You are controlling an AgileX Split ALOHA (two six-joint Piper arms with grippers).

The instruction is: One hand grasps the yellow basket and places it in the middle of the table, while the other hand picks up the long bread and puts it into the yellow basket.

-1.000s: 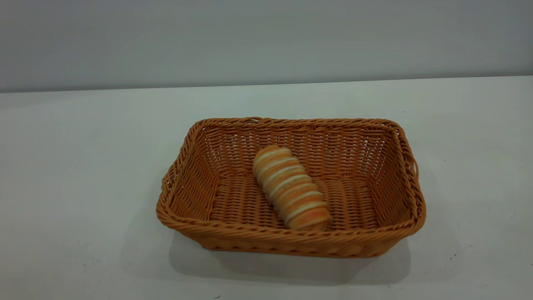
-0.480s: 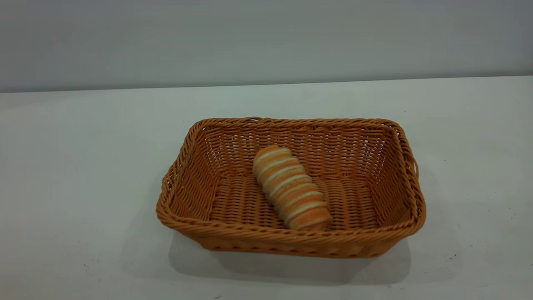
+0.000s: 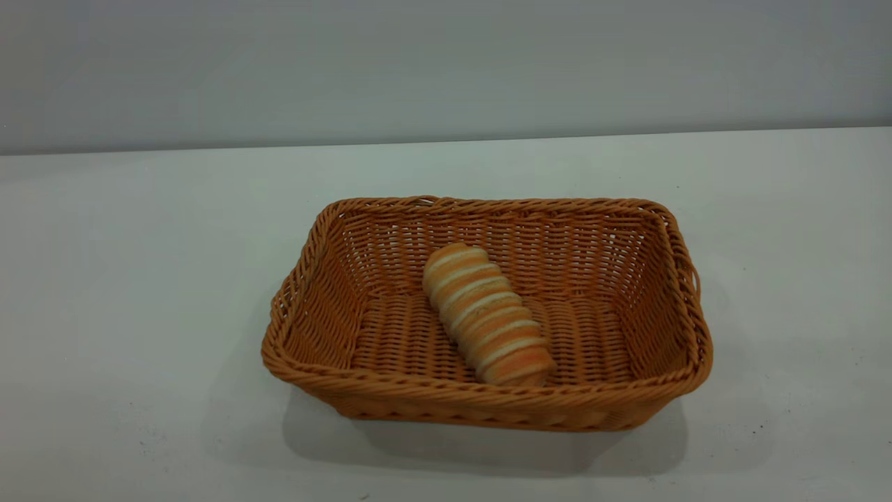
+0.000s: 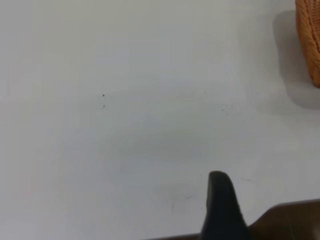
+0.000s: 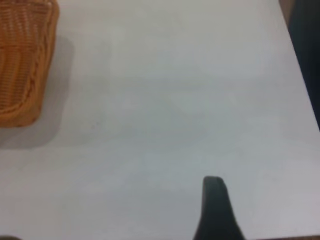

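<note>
A: Where is everything sitting?
B: The desk [image 3: 125,279] is carrying the yellow basket [image 3: 655,293] mid-desk; the long bread [image 3: 486,315] is lying slantwise inside.
A: And each claw?
B: The left claw [image 4: 222,205] and right claw [image 5: 215,210] are hovering clear of it over bare desk, seemingly empty; I cannot tell whether they're apart.

Exterior camera faces the table [image 3: 139,279] from its front edge, slightly above; both wrist cameras look down beside opposite ends of the yellow basket [image 3: 488,411], sharing it
</note>
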